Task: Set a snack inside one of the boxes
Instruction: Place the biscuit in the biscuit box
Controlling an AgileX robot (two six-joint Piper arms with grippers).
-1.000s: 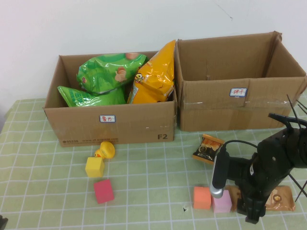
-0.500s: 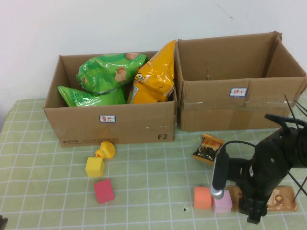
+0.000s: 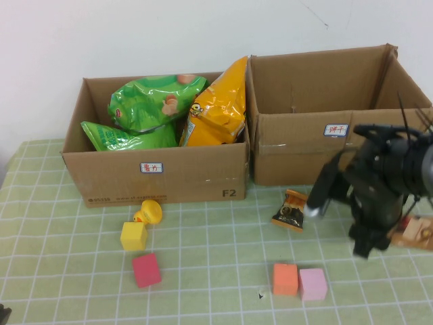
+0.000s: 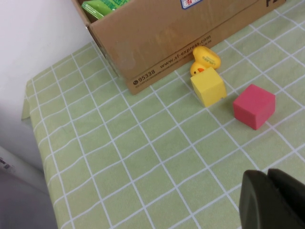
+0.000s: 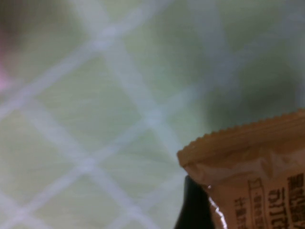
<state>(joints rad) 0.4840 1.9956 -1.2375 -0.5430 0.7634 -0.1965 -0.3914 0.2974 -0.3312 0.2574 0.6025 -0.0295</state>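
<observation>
My right gripper (image 3: 404,231) is shut on a flat tan snack packet (image 3: 419,234) and holds it above the table, in front of the empty right cardboard box (image 3: 318,157). In the right wrist view the packet (image 5: 257,176) fills the corner, with one dark finger (image 5: 193,210) beside it. A small dark snack packet (image 3: 292,210) lies on the cloth in front of the boxes. The left box (image 3: 155,177) holds green and yellow chip bags. My left gripper (image 4: 274,200) is shut and empty, low over the table's near left corner.
An orange block (image 3: 285,279) and a pink block (image 3: 312,284) sit at the front right. A yellow duck (image 3: 148,212), a yellow block (image 3: 133,236) and a red block (image 3: 146,270) lie in front of the left box; they also show in the left wrist view (image 4: 254,106).
My right gripper has risen from the table beside the pink block, carrying the tan packet up and back toward the right box. The left arm has not moved.
</observation>
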